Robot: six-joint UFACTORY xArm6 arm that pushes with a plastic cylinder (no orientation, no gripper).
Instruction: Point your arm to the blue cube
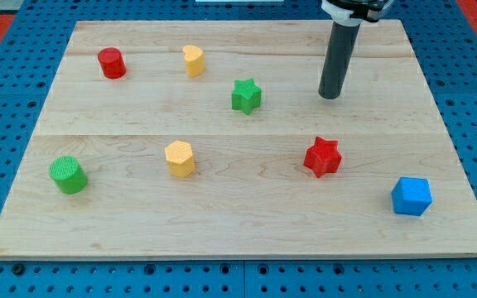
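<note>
You'll see my tip (330, 96) resting on the wooden board (222, 223) in the upper right of the frame, holding nothing, clear of every block. The green star (245, 95) sits to its left, the red star (322, 156) just below it, and the blue cube (411, 196) well apart at lower right.

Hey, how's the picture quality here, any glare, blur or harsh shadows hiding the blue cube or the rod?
Camera view: lighting is even and soft, with only faint shadows under the blocks; no glare on the wooden board; the blue cube is sharp and unobstructed near the view's bottom right; my tip is crisp, well above and left of the cube in the view; the rod's top is cropped by the frame.
</note>
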